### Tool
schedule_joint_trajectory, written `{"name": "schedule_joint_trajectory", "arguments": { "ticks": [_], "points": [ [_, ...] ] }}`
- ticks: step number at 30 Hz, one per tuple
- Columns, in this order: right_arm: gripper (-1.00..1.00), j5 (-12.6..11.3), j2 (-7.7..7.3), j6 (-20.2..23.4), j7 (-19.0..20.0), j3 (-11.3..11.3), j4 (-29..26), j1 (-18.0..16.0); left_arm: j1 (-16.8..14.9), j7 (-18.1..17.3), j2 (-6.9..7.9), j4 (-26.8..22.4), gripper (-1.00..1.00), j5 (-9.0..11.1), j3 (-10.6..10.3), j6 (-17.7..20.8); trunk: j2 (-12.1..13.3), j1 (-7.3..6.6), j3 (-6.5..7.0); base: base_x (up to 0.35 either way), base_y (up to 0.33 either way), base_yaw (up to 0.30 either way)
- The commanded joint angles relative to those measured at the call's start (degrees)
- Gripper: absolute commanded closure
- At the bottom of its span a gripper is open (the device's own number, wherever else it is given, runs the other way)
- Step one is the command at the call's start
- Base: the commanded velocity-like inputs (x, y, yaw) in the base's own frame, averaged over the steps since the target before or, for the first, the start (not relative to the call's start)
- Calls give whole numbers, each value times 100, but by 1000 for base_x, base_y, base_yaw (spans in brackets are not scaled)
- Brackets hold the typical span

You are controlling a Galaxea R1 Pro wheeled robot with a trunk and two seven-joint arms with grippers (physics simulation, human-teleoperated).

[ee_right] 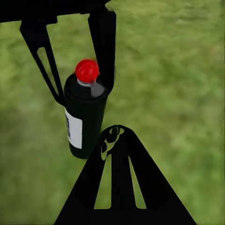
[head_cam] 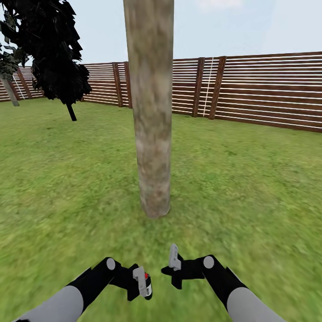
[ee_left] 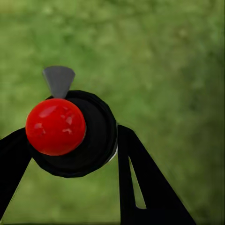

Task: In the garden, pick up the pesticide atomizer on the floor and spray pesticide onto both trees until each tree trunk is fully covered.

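Note:
A thick, pale, blotchy tree trunk (head_cam: 152, 116) rises from the lawn straight ahead, a short way beyond both grippers. My left gripper (head_cam: 142, 282) is shut on the pesticide atomizer (head_cam: 147, 287), a dark bottle with a white label and a red top. In the left wrist view the atomizer (ee_left: 70, 133) sits between the black fingers (ee_left: 140, 187), its grey trigger pointing away. The right wrist view looks at the atomizer (ee_right: 84, 117) held in the left gripper (ee_right: 84, 93). My right gripper (head_cam: 173, 261) hovers just beside it, its two fingers (ee_right: 117, 178) pressed together and empty.
Green lawn (head_cam: 250, 179) spreads all around. A brown slatted fence (head_cam: 259, 89) runs along the back. A thin-stemmed dark-leaved tree (head_cam: 58, 49) stands at the back left. Another pale leaning trunk (head_cam: 10, 91) shows at the far left edge.

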Motion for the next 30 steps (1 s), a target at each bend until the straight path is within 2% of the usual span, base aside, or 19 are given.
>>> {"name": "schedule_joint_trajectory", "arguments": {
  "ticks": [1,6,9,17,25,30],
  "points": [
    [100,0,10,0,0,0,0,0,0,0,-3,-2,100,-40,4,-19,0,0,0,0,0,0],
    [100,0,20,0,0,0,-1,-1,4,2,-9,-11,100,-68,13,-69,0,0,0,0,0,0],
    [100,0,20,0,0,0,-1,-1,9,10,-115,-11,100,-81,14,-73,0,0,0,0,0,0],
    [100,0,37,0,9,0,-1,-3,4,162,-254,-178,100,-71,23,-73,0,0,0,0,0,0],
    [100,0,37,0,9,0,-1,-27,10,211,-272,-176,100,-41,34,-93,0,0,0,0,0,0],
    [100,0,37,0,9,0,-1,-27,7,203,-322,-170,100,-40,36,-252,0,0,0,0,0,0]
  ]
}}
